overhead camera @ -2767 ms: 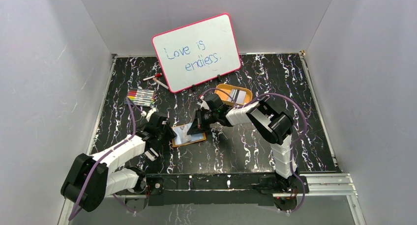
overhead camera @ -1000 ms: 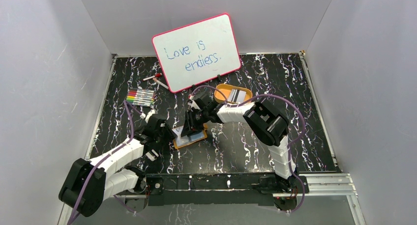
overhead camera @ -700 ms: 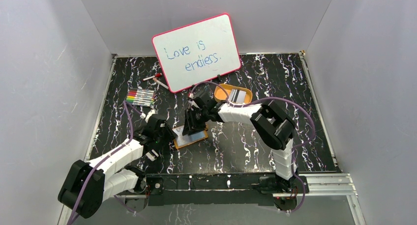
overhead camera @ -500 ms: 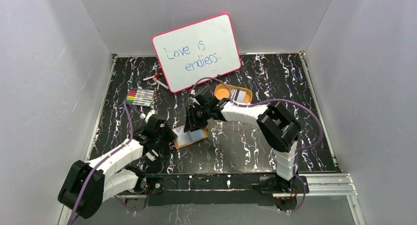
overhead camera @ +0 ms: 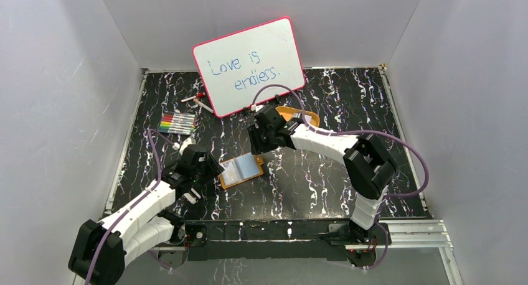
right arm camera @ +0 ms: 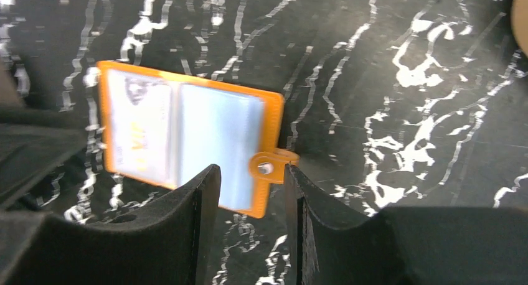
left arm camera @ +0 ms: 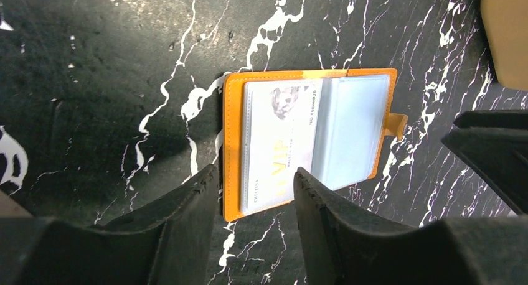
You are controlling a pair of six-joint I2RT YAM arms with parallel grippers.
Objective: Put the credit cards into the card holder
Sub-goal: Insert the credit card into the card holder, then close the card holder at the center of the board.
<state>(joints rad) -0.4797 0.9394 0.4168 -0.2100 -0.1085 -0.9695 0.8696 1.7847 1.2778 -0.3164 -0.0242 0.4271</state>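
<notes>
Below left gripper (left arm camera: 254, 173) and right gripper (right arm camera: 250, 170), both spread and empty: open card holder (left arm camera: 352, 129), one credit card (left arm camera: 280, 142) sleeved. Unpinned; could fold shut or slide during next insertion, spoiling sleeve alignment.

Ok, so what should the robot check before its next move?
1. The card holder lies open and flat on the table: ok.
2. The white card sits fully inside the holder: ok.
3. The left gripper is open and empty: ok.
4. The right gripper is open and empty: ok.
5. Another card waits in the orange tray: cannot tell, because the right arm hides most of it from above.
</notes>
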